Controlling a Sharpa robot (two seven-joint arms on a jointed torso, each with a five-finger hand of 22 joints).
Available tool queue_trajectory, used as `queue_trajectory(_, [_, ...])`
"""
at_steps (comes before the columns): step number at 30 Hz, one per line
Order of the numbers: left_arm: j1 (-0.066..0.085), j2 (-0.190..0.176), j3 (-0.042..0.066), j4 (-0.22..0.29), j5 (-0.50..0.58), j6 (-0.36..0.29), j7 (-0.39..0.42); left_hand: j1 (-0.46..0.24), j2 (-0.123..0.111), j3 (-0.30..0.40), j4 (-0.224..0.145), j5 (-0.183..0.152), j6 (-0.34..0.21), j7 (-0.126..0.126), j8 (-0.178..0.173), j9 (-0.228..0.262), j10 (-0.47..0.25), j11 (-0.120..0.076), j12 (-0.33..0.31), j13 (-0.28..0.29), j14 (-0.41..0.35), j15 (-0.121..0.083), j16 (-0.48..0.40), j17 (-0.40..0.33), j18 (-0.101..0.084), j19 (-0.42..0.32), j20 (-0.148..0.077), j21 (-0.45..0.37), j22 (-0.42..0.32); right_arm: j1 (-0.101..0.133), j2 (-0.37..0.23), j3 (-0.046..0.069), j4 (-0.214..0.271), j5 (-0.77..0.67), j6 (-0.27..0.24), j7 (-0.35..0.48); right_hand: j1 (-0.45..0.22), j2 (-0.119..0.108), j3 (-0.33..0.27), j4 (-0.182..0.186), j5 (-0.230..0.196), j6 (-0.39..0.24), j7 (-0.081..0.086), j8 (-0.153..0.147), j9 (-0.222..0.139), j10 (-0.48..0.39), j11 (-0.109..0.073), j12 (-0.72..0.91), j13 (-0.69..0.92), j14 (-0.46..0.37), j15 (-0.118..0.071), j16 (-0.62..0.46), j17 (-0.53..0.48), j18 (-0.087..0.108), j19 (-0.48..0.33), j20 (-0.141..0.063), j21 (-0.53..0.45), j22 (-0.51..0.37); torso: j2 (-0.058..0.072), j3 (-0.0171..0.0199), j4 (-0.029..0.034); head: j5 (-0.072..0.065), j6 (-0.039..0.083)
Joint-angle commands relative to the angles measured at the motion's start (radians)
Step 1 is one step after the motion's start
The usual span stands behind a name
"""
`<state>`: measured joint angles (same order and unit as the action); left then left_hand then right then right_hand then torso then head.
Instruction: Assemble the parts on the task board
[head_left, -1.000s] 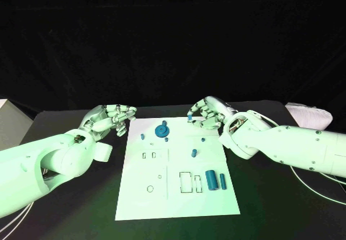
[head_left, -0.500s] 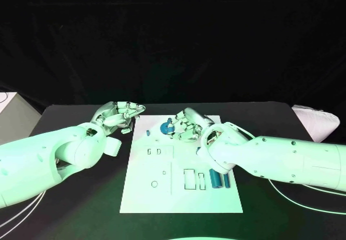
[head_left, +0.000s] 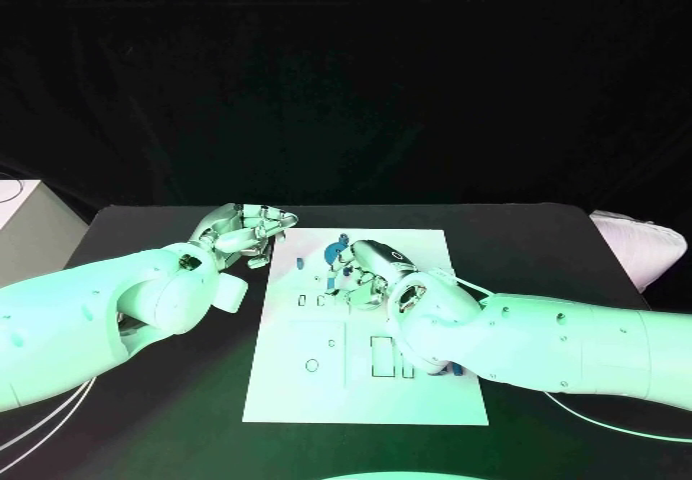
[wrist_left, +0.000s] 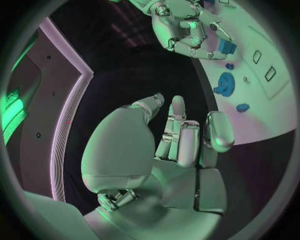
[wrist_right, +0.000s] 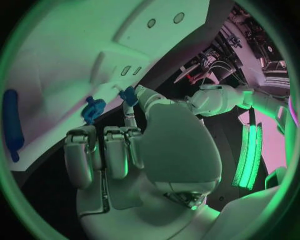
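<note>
Task board (head_left: 361, 400) lies mid-worktop. Right hand (head_left: 364, 270) has moved from the far edge inward over the small slots, pinching a small blue part (wrist_right: 129, 95), likely about to seat it. Left hand (head_left: 242, 232) stays empty, fingers loosely curled, beside the board's left corner.

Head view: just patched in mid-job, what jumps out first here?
The right hand reaches over the far half of the white task board, pinching a small blue part in its fingers above the board. The left hand hovers beside the board's far left corner, holding nothing. A blue gear sits on the board near that end.
</note>
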<state>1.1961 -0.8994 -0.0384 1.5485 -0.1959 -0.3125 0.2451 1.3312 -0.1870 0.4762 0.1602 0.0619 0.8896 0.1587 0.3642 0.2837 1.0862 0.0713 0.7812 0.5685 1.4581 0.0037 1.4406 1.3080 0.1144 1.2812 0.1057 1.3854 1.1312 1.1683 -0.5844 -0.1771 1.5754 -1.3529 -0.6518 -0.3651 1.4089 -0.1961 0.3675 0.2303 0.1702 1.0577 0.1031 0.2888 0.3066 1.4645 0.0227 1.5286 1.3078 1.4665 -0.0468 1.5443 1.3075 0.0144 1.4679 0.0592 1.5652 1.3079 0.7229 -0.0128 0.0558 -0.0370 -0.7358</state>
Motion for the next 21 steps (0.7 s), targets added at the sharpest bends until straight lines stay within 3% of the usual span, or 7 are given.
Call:
queue_trajectory(1, [0.001,0.0,0.0,0.004,-0.014,0.008,-0.011,-0.003,-0.002,-0.001,0.005,-0.004,-0.006,-0.002,0.006,0.002,-0.007,0.0,0.002,0.001,0.008,0.002,0.006,0.047,-0.02,0.006,0.002,0.003,0.001,-0.009,0.009,-0.001,-0.004,-0.11,0.007,-0.04,-0.013,0.001,0.001,0.005,-0.004,0.0,-0.008,0.001,0.03,0.073,-0.005,-0.003,0.225,0.088,-0.004,0.002,0.188,-0.014,0.103,-0.004,0.006,0.263,0.001,0.002,-0.002,0.002,-0.005])
queue_trajectory(21, [0.001,0.002,0.0,0.003,-0.028,0.026,-0.019,-0.003,-0.003,0.0,0.007,-0.005,-0.013,0.0,0.008,0.004,-0.01,0.001,0.013,0.007,0.018,0.003,0.019,0.067,-0.021,0.009,0.002,0.006,0.006,-0.057,0.029,-0.002,-0.026,-0.164,0.01,-0.045,-0.02,-0.002,0.0,0.007,-0.006,-0.001,-0.008,0.003,0.03,0.073,-0.005,-0.002,0.225,0.088,-0.004,0.002,0.187,-0.014,0.103,-0.004,0.006,0.263,0.0,0.0012,0.0,0.007,-0.037])
